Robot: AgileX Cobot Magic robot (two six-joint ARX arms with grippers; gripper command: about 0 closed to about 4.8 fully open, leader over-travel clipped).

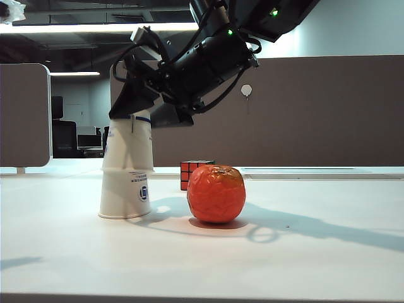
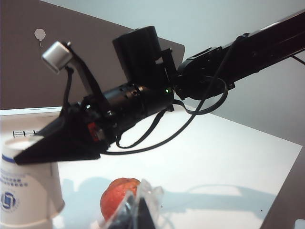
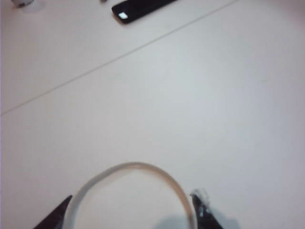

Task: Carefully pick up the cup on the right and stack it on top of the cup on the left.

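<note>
Standing on the table: two upside-down white paper cups, one over the other
Upper cup: white paper cup with a thin blue line near its top [image 1: 128, 146], sleeved over the lower one, tilted a little, not fully seated
Lower cup: white paper cup with a blue round logo [image 1: 124, 196], mouth down on the white table [image 1: 315, 252], left of centre in the exterior view
Right gripper: black two-finger gripper [image 1: 129, 101] reaching across from the upper right, its fingers on either side of the upper cup's top; in the right wrist view the cup's round end [image 3: 131, 193] sits between the two dark fingertips [image 3: 202, 210], and it is opening around that cup
Left gripper: only a dark tip wrapped in clear film [image 2: 136, 212] shows at the edge of the left wrist view, away from the cups; its jaws are closed
Beside the cups: wrinkled red-orange round fruit [image 1: 216, 194], just right of the lower cup, not touching
Behind the fruit: red-faced puzzle cube [image 1: 191, 172], partly hidden
Far side: brown partition wall [image 1: 328, 107]
</note>
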